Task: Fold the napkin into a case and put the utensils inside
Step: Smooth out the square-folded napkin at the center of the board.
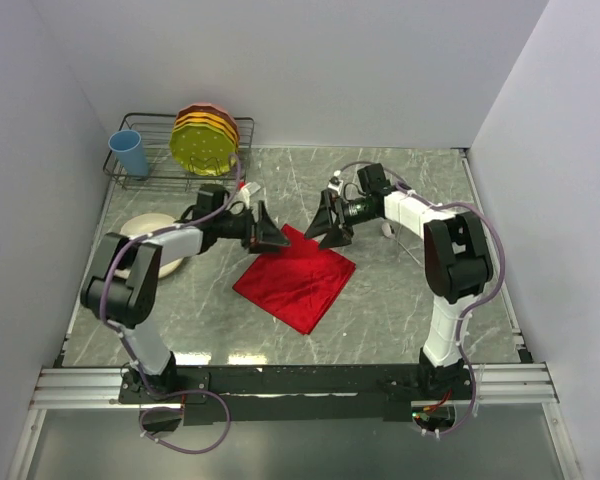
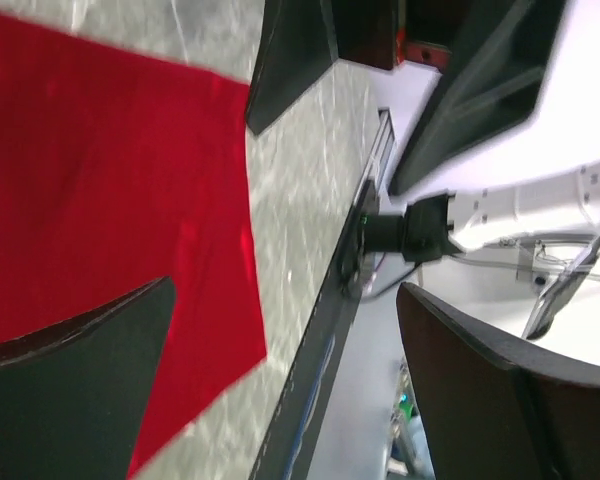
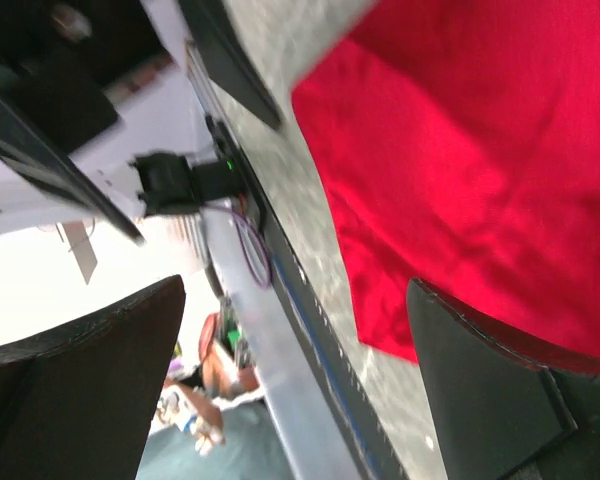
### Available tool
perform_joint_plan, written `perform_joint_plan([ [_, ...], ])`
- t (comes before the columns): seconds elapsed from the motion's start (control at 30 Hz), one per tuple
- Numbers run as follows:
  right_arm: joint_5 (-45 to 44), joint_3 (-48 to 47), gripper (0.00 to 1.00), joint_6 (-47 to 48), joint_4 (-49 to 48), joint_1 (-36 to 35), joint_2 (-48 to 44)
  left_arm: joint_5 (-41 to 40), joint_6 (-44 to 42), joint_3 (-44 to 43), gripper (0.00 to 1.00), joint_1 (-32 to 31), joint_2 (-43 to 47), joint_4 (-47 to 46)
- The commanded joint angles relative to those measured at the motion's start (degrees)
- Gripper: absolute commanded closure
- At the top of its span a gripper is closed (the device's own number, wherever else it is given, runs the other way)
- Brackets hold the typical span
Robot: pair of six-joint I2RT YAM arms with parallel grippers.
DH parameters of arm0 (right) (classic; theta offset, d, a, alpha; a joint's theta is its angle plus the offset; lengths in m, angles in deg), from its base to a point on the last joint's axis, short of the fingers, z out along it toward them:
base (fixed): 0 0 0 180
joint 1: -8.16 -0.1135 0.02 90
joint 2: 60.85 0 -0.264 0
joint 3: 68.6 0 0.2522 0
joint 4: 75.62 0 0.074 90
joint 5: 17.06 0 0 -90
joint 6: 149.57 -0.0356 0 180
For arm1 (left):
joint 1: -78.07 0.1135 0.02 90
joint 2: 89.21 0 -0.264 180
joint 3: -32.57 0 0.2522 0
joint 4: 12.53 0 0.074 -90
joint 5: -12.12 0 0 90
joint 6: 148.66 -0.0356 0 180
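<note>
The red napkin (image 1: 298, 278) lies on the marble table as a flat diamond, its far corner pointing between the two grippers. My left gripper (image 1: 273, 232) hovers open over the napkin's far-left edge, with nothing between its fingers. My right gripper (image 1: 326, 224) is open too, just above the far corner, and faces the left one. In the left wrist view the napkin (image 2: 100, 180) fills the left side, with the open left gripper (image 2: 290, 390) over its edge. The right wrist view has the napkin (image 3: 480, 150) at upper right behind the open right gripper (image 3: 295, 390). A utensil lies on the table by the right arm.
A cream plate (image 1: 140, 232) sits at the left, partly under the left arm. At the back left a wire rack (image 1: 150, 178) holds yellow and orange plates (image 1: 208, 135) and a blue cup (image 1: 130, 152). A small pale utensil (image 1: 387, 230) lies by the right arm.
</note>
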Motion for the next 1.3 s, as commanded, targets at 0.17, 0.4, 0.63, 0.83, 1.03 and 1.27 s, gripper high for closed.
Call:
perform_joint_plan([
  [0.17,-1.8,-0.9,0.00,-9.5,-11.9,0.0,8.1,-6.4,10.1,-4.1,0.01,-2.5,-13.5,-11.2],
  [0.4,-6.8,-1.3,0.00,-4.3,-6.8,1.9,13.8,-6.3,10.6,-1.2,0.01,-0.3,-16.7,-10.8],
  [0.63,-5.5,-3.3,0.00,0.8,-0.2,2.3,10.9,-2.9,8.7,1.1,0.01,1.4,-11.3,-10.1],
  [0.83,0.4,-3.1,0.00,-14.4,-15.3,1.0,4.1,-0.9,4.6,-0.1,0.01,-1.9,-3.5,-7.9],
  [1.03,-0.9,-3.7,0.00,-33.0,-35.3,-2.9,6.1,-2.3,7.5,4.7,0.01,-2.2,-1.8,-12.5],
  [1.27,-1.1,-6.0,0.00,-50.0,-52.2,-6.6,15.5,-4.2,6.4,4.5,0.01,-2.1,-5.5,-12.9],
])
